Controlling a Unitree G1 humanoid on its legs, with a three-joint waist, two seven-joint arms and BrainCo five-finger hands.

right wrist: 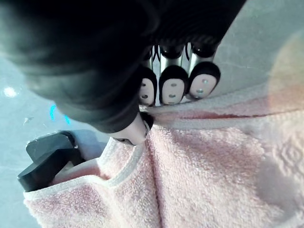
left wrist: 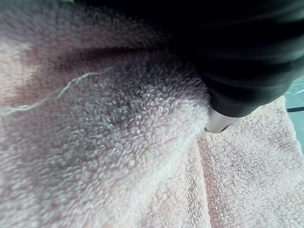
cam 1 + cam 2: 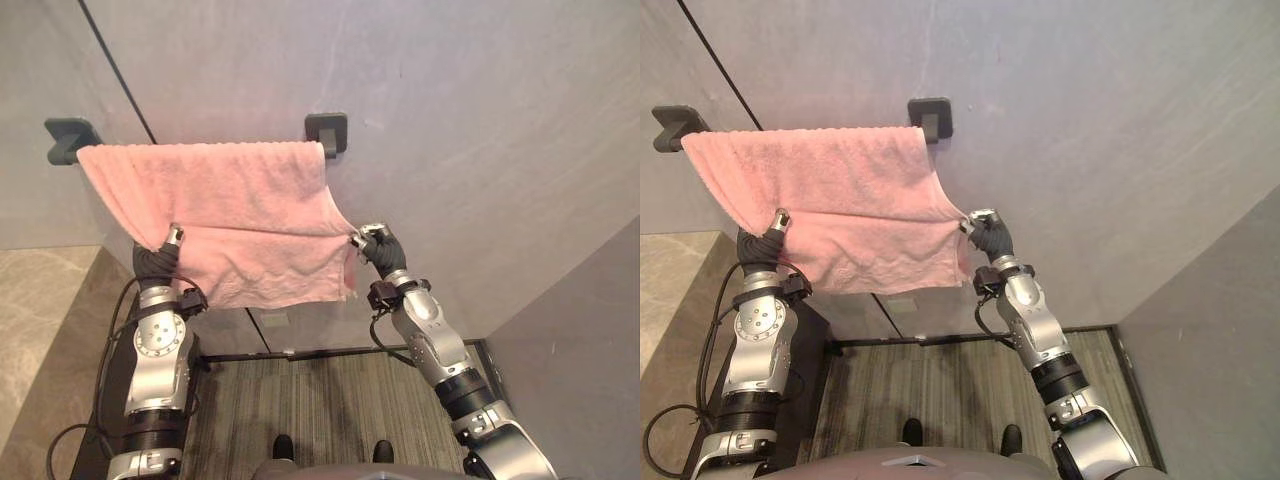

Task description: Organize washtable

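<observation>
Already the pink towel (image 3: 230, 205) hangs on the rail (image 3: 326, 131), yet the left hand (image 3: 163, 254) and right hand (image 3: 378, 247) pinch its sides, so smoothing looks unfinished.

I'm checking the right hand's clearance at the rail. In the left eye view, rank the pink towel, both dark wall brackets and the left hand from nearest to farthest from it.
1. pink towel: pinched in the right hand.
2. right bracket: on the wall above it.
3. left hand: across the towel.
4. left bracket: far upper left.
</observation>
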